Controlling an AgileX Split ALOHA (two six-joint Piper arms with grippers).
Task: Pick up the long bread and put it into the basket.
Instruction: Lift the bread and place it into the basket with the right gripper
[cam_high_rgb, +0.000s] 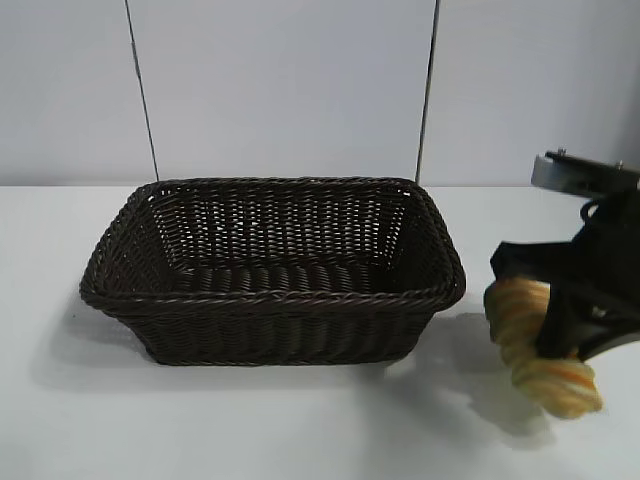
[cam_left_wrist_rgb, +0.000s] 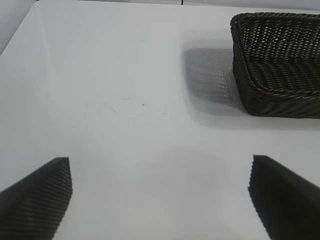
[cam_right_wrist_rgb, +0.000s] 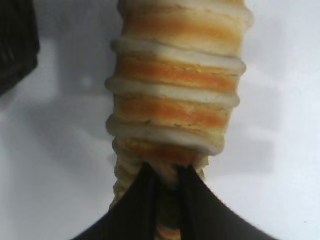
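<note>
From the exterior view, my right pincer (cam_high_rgb: 560, 325) is clamped on the long bread (cam_high_rgb: 540, 345), which hangs just above the white table (cam_high_rgb: 300, 430), to the right of the wicker basket (cam_high_rgb: 275, 270) and clear of its rim. The loaf sits tilted, with its lower end pointing down toward the table. I judge the step in hand to be the carry. To do it well I should raise the bread until its low end stands above the braided rim before I travel left, then bring it over the middle of the basket and lower it with its length along the basket's long side. The basket looks empty, so there is plenty of room inside. The near right corner of the rim is the edge most likely to catch the dangling end.

In the left wrist view, my left pincer (cam_left_wrist_rgb: 160, 195) is spread wide with nothing between its 2 fingers, hovering over bare table. The basket (cam_left_wrist_rgb: 277, 65) stands well apart from it, so this arm should not be in the way.

In the right wrist view, my 2 fingertips (cam_right_wrist_rgb: 145, 200) pinch the long bread (cam_right_wrist_rgb: 177, 90) near its middle, so the ridged loaf reaches out on both sides of the grip. Even with a hold near the middle the loaf could swing or slip, so I would move slowly and avoid sudden turns.
</note>
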